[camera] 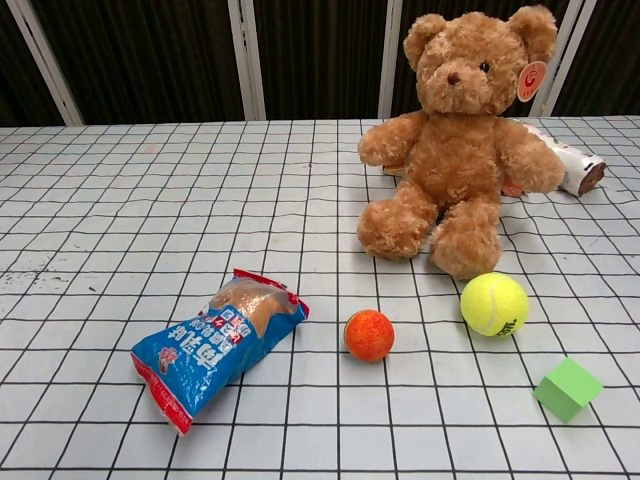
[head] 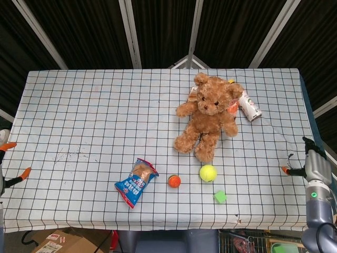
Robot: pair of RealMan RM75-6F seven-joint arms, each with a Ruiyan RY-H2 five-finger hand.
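- the right hand [head: 310, 167] is hovering at the right edge of the table [head: 79, 105], holding nothing, with at least one orange-tipped finger pointing back toward the cloth; how wide the fingers are spread cannot be told.
- the left hand [head: 6, 171] is barely showing at the left edge, two orange fingertips standing apart and gripping nothing; the chest view is showing neither hand.
- the nearest things to the right hand are lying well apart from it: the wrapped tube [head: 249, 106] just behind the teddy bear [head: 207, 117], and the green block [head: 220, 196] near the front edge.
- a likely slip: reaching in for the tube could be nudging the upright bear over onto the tennis ball [head: 208, 173] and the orange ball [head: 174, 181], both free to roll off the front.
- the snack bag [head: 136, 182] is lying flat, left of the balls.
- the table is wearing a white black-grid cloth, slightly wrinkled at right; dark slatted panels with pale struts are standing behind.
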